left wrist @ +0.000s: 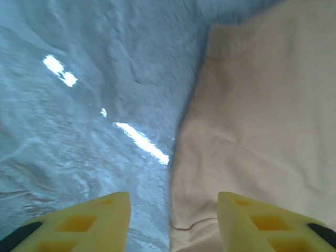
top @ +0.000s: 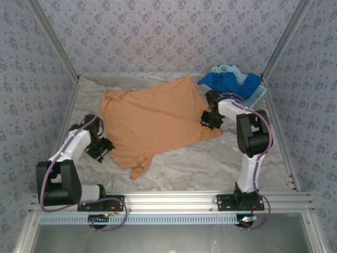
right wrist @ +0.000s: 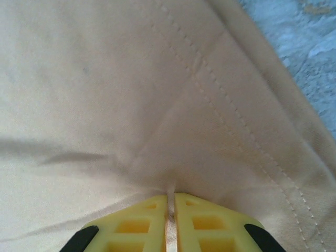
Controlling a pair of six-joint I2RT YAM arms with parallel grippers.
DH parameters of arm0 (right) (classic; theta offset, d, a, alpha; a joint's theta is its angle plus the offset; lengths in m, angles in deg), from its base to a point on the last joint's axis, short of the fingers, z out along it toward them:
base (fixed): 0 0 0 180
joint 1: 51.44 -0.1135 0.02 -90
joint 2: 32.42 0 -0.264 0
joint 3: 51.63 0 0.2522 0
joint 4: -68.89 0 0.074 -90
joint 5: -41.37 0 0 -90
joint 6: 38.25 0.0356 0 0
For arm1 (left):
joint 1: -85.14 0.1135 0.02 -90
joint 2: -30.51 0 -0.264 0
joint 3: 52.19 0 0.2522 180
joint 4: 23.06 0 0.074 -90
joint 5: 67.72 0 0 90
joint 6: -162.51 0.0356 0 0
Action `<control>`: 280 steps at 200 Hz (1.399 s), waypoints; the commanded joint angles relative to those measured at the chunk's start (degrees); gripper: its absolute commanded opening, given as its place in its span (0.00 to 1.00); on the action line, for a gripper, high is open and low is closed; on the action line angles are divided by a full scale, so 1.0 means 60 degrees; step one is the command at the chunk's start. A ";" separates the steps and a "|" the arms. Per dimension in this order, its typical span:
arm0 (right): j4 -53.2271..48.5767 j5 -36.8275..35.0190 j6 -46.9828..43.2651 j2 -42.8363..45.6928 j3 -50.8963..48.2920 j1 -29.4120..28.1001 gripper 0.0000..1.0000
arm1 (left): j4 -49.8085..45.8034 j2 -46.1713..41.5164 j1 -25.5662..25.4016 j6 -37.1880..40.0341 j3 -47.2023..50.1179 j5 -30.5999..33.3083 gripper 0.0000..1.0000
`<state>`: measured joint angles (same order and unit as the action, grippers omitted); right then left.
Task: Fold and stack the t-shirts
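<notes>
Right pincer (right wrist: 171, 202): you are pinching a thin pleat of the orange t-shirt (top: 152, 118) by its stitched hem, fingers closed.
Left pincer (left wrist: 173, 207): you are hovering part-open astride its other edge, holding nothing.
Place: it is lying spread mid-table.
Tip: be seating the left deeper before lifting.

A robot test cell in a lab rather than a home. Patterned panels (top: 168, 31) wall in the marbled surface (top: 210, 163) on three sides between bare aluminium posts (top: 55, 45). The left arm (top: 68, 153) and right arm (top: 250, 137) are bolted to a slotted aluminium rail (top: 174, 203) along its near edge.
</notes>
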<state>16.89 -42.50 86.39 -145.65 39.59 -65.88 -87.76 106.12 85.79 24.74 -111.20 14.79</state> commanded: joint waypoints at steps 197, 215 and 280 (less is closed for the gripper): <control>0.1355 0.0520 0.0087 0.3366 -0.3099 -0.1347 0.48 | 0.1869 -0.0748 -0.1782 -0.1834 0.1866 -0.0394 0.31; 0.1334 0.0430 0.0056 0.3000 -0.3151 -0.1195 0.48 | 0.1860 -0.0670 -0.1724 -0.1617 0.1637 -0.0031 0.15; 0.0317 -0.0404 -0.0578 0.1557 -0.2009 -0.0860 0.46 | -0.0198 -0.2416 -0.1748 -0.1411 0.0343 0.0787 0.00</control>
<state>22.70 -42.50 84.88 -133.83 24.02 -71.69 -81.86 96.46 75.28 15.67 -105.58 17.41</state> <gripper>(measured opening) 0.466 0.061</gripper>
